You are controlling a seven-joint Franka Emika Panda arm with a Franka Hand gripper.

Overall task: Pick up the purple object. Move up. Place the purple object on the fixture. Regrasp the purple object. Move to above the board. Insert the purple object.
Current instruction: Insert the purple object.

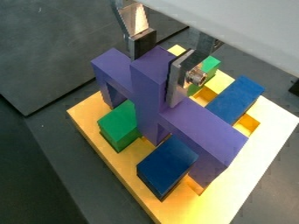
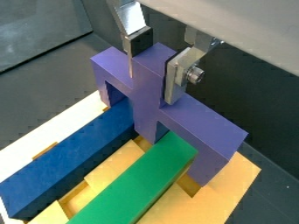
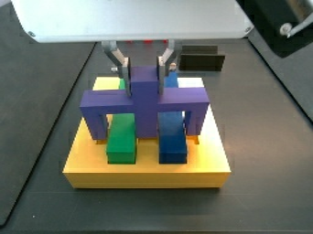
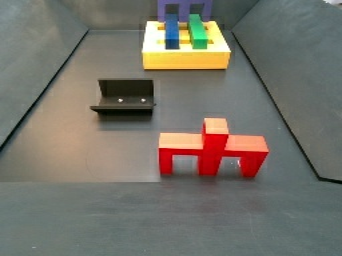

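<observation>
Gripper (image 1: 162,59) clamps purple piece's (image 1: 163,109) stem, legs w/ board (image 1: 267,131); push straight down, you keep it level.

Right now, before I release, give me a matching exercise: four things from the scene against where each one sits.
Things:
1. purple object
2. fixture
3. red piece
4. hand

Places:
A. alone on the dark floor, holding nothing
B. on the board, straddling the green bar and blue bar
C. fingers either side of the purple stem
D. on the floor, standing on its legs

Pairs: 1-B, 2-A, 3-D, 4-C
</observation>
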